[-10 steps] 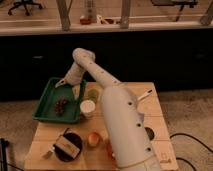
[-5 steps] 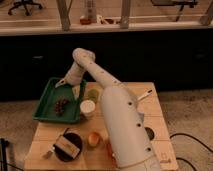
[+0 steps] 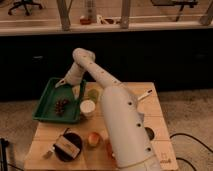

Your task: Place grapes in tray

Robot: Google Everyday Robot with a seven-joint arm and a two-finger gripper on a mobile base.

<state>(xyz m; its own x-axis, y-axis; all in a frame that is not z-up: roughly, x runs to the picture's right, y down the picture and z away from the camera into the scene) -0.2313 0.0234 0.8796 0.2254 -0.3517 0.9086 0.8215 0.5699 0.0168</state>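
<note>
The gripper point(image 3: 61, 83) is hanging over the far end of the tray point(image 3: 46, 100), just above the back rim, and it is carrying nothing that can be made out; whether it is spread or pressed together, I cannot tell from here. It is sitting well clear of the grapes point(image 3: 61, 105), with bare tray floor showing between the two.

The grapes are lying inside the tray, a small dark lumpy bunch resting on the floor midway across and toward the near half; they are touching no wall that can be seen. The tray itself is occupying the far left corner of the wooden table point(image 3: 156, 116), its long side running away from the camera.

Moving outward: the white arm point(image 3: 120, 122) is reaching from the lower middle up and left across the table, its elbow bending above the tray's right edge. A white cup point(image 3: 87, 107) is standing upright just beside the tray's right rim; a pale greenish cup point(image 3: 94, 93) is standing just behind it. Nearer the camera, a round black bowl point(image 3: 78, 143) is sitting on the table's front left with something light-coloured in it; an orange-red fruit point(image 3: 93, 138) is resting just to its right, close against the arm.
</note>
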